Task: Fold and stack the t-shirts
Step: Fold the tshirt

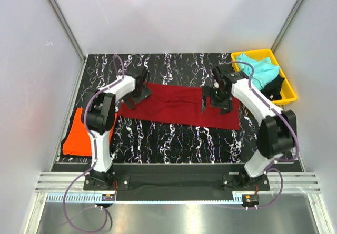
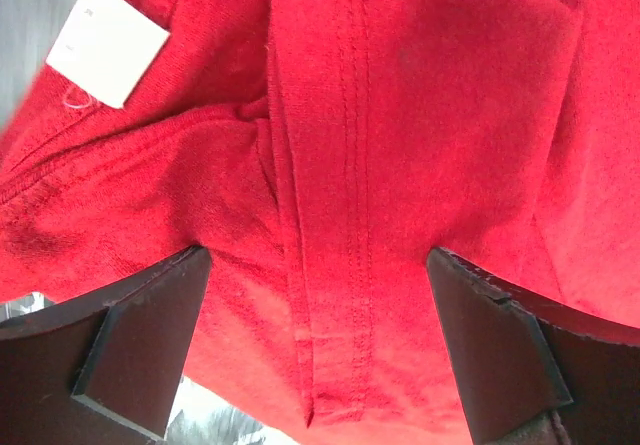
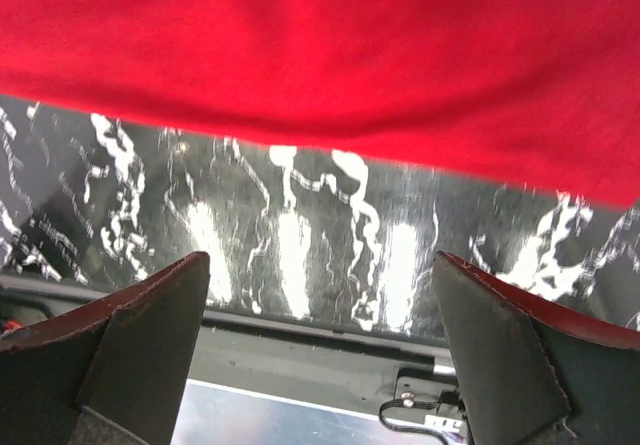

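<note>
Dark red t-shirt [image 1: 176,108] lay left-to-right beneath me. My left tool [image 2: 320,355] and right tool [image 3: 320,355] stood wide, empty, over either half.

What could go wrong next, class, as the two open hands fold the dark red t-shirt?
The left hand hangs open over layered folds of the dark red t-shirt near its white label; closing may pinch the wrong layers and skew the fold.
The right hand frames bare table, not cloth; it could close on nothing.
The orange t-shirt lies at the table's left edge beside the left arm; a swing might drag it.
</note>
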Available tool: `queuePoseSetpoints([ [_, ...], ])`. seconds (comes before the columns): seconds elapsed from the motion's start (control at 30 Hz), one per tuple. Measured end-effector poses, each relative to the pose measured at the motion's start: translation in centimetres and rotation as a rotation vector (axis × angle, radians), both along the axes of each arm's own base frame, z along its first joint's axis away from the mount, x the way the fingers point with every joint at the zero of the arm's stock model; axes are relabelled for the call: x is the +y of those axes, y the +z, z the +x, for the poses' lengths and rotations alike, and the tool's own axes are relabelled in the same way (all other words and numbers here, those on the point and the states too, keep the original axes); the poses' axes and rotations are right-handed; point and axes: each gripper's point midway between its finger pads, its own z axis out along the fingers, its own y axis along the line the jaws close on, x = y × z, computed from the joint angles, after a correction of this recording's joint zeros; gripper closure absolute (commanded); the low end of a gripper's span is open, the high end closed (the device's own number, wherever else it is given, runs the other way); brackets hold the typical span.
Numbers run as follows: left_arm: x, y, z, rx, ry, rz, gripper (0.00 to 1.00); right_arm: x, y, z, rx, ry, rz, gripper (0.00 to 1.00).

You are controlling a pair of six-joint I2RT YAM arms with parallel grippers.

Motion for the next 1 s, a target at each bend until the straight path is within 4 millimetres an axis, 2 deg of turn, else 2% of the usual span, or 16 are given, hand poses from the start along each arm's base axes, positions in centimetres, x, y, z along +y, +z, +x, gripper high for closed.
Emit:
queuePoseSetpoints([
  [0.2,1.7,0.2,5.9,-0.035,-0.102,0.044,0.01,0.3,-2.8,4.1,0.030,0.022,-0.073,0.00],
  [0.3,2.4,0.4,9.2,-0.073,-0.150,0.062,0.01,0.3,-4.7,5.5,0.054,0.034,-0.110,0.00],
  [0.4,3.3,0.8,12.3,-0.115,-0.183,0.077,0.01,-0.1,-6.5,6.0,0.087,0.039,-0.149,0.00],
  [0.6,4.6,1.5,16.5,-0.212,-0.228,0.063,0.01,-0.6,-8.0,5.3,0.118,0.037,-0.179,0.00],
  [0.83,3.4,1.5,18.2,-0.280,-0.278,0.015,0.01,-1.5,-10.6,2.4,0.193,0.020,-0.199,0.00],
  [1.0,2.7,1.7,18.9,-0.311,-0.294,-0.009,0.01,-1.1,-11.6,1.2,0.214,-0.002,-0.194,0.00],
])
